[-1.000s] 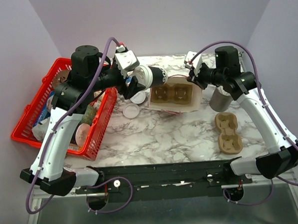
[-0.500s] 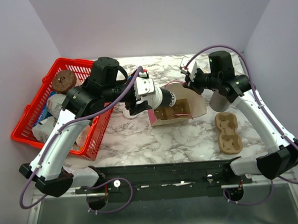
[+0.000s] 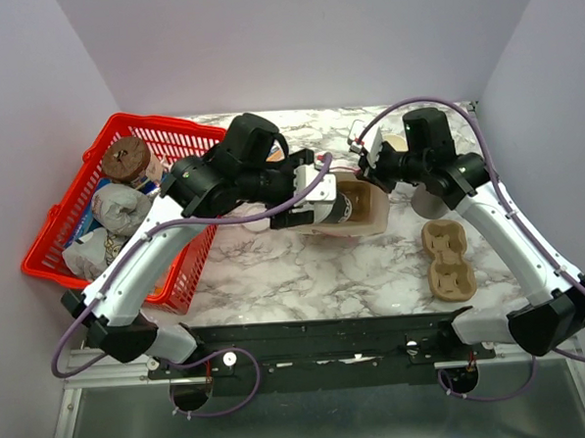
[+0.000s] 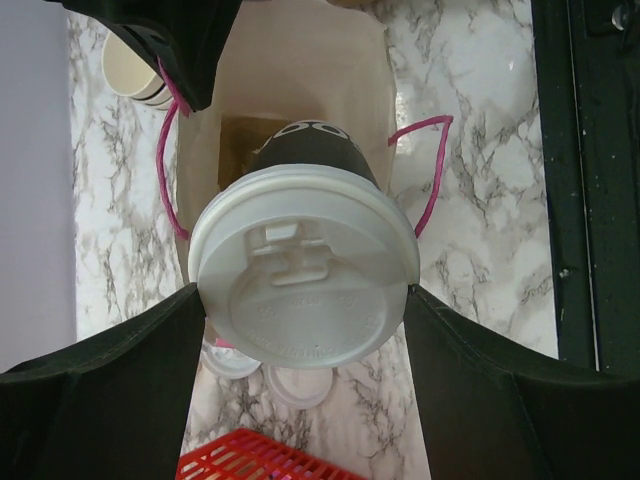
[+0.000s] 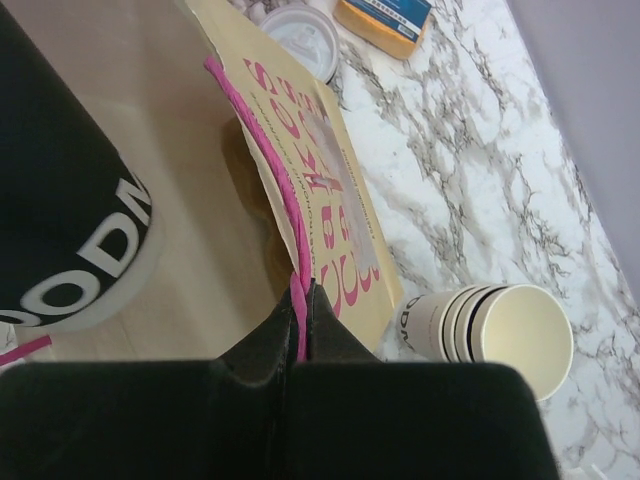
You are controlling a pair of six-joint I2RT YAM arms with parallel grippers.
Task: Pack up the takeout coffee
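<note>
Red basket [image 3: 78, 240] sits left of the left tool [image 3: 313, 202]. Left tool is clamped on the takeout coffee [image 4: 305, 150], with fingers either side of it near the white lid [image 4: 300, 300]. The cup's dark base points ahead of the tool, into the open mouth of the paper bag [image 4: 300, 60]. Right tool [image 5: 300, 310] is pinched tight on the bag's pink handle [image 5: 270, 170]. Stack of cups [image 5: 500, 325] lies on the worktop [image 3: 305, 267], right of that tool's tips.

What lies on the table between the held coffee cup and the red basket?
Two loose white lids, shown in the left wrist view between coffee cup and red basket.
</note>
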